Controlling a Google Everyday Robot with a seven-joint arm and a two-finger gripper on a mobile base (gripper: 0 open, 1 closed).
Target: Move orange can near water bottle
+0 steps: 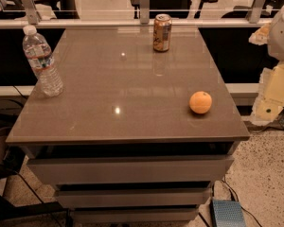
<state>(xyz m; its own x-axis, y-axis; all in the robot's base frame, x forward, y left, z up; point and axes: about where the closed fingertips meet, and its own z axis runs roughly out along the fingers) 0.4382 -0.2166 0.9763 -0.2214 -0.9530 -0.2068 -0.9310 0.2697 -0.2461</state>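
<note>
Markings on the small orange-copper metal drink can point(162, 32) are dark, and you cannot read them.

The can stands upright at the back middle of the glossy grey-brown tabletop point(118, 84), well apart from the clear ribbed plastic water bottle point(41, 63). That bottle stands by the left edge, white-capped, and the writing on its white, red and blue label cannot be read. A round orange fruit point(200, 102) lies near the right front corner. Your gripper point(273, 96) sits off the tabletop's right side, pale and partly cut off, touching none of these. You cannot tell how far open it is.
</note>
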